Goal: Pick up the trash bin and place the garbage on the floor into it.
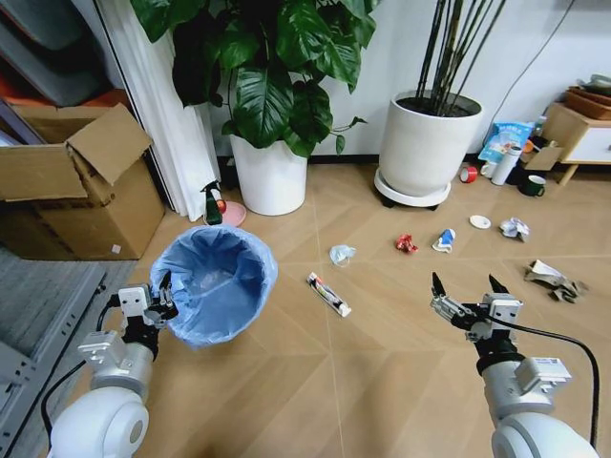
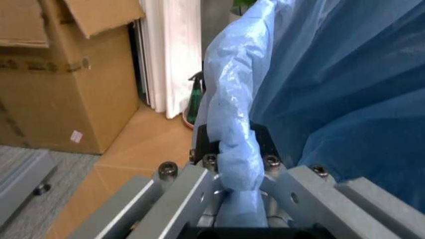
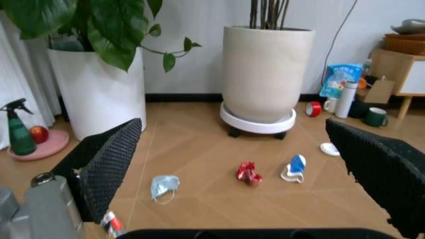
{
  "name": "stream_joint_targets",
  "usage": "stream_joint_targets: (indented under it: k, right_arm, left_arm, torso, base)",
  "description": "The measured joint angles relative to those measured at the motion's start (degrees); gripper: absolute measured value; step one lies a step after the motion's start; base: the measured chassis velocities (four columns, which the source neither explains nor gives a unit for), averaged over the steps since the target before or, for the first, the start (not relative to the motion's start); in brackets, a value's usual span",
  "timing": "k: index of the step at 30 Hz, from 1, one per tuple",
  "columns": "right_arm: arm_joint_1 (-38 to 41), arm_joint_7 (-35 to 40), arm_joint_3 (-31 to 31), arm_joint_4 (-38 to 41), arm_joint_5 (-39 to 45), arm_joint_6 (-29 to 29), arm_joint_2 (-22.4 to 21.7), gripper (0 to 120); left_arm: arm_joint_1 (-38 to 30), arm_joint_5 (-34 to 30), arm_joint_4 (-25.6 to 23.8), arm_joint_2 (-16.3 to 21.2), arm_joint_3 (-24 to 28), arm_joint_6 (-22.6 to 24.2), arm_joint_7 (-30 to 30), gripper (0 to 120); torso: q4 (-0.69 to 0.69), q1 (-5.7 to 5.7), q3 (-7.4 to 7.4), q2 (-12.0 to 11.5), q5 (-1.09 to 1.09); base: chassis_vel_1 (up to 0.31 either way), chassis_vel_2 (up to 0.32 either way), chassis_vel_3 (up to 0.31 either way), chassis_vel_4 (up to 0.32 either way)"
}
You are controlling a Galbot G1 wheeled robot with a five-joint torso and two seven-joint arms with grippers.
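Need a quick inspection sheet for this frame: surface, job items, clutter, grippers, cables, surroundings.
Surface: wooden floor, grey mat at the robot's left.
Job's things: trash bin with blue liner, its rim held by the left gripper; flattened tube, red wrapper, crushed cup, white lid, crumpled paper and brown paper lie loose on the floor.
Clutter: face mask, red tape roll, spray bottle.
Grippers: left shut on the liner rim; right gripper open, above bare floor.
Cables: black leads on both wrists.
Surroundings: two white planters, cardboard box.
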Motion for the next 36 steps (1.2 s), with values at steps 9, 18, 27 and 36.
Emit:
stream_joint_targets:
  k: [9,18,27,36]
  right_arm:
    - [0.3,0.2,0.0,-0.6,0.3,-0.2,-0.4,100]
    - [5.6,1.0,0.1,-6.8,7.8,-2.5,-8.3,100]
    - [11.1,-2.3,-4.5,-18.0,18.5,-2.0,-24.7,100]
    - [33.4,-11.6,-32.6,-41.6,22.6,-1.4,-35.1,100]
  left_arm:
    - [0.1,0.0,-0.1,-0.2,-0.1,0.0,-0.2,0]
    - [-0.5,-0.8,1.1,-0.1,0.2,0.3,-0.5,0]
    - [-1.5,-2.4,4.0,1.3,-0.5,-0.6,0.0,0]
    - [-1.6,-2.6,4.1,1.7,-1.8,-0.7,-1.3,0]
  torso:
    - [-0.01,0.0,-0.01,0.0,0.03]
    - [-0.03,0.01,0.0,0.0,0.02]
    - [0.0,-0.01,-0.02,0.0,-0.05]
    - [0.01,0.0,-0.01,0.0,0.0]
  base:
    - [-0.169,0.269,0.159,-0.264]
    - [-0.09,0.127,0.08,-0.112]
    - [0.0,0.0,0.0,0.0]
    - [0.0,0.0,0.0,0.0]
